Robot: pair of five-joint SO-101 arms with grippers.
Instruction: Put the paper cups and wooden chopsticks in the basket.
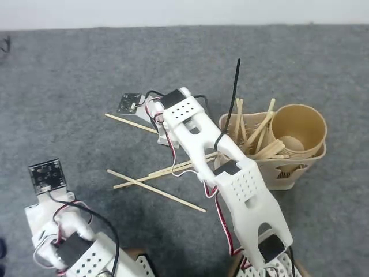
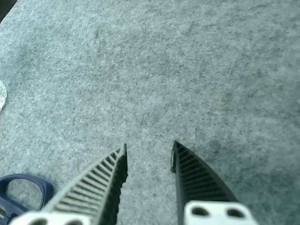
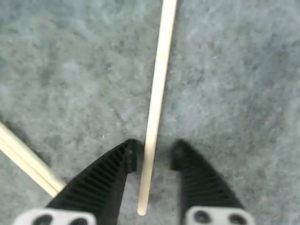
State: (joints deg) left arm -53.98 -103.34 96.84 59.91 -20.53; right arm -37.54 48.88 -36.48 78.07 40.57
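A single wooden chopstick [image 3: 157, 84] lies on the grey carpet, its near end between the fingers of my open right gripper [image 3: 152, 150], which do not touch it. In the high view this chopstick [image 1: 130, 123] sticks out left of the right arm's wrist [image 1: 181, 112]. Several more chopsticks [image 1: 155, 180] lie crossed mid-table, two of them [image 3: 23, 159] beside the right gripper. The beige basket [image 1: 288, 176] at the right holds a paper cup [image 1: 297, 133] and several chopsticks [image 1: 256, 135]. My left gripper [image 2: 150, 147] hangs open over bare carpet, on the left arm [image 1: 57, 225] at the bottom left.
A dark blue ring-shaped object [image 2: 18, 187] lies on the carpet just beside the left gripper. The right arm's long white body [image 1: 242, 184] crosses in front of the basket. Open grey carpet stretches across the far and left parts of the table.
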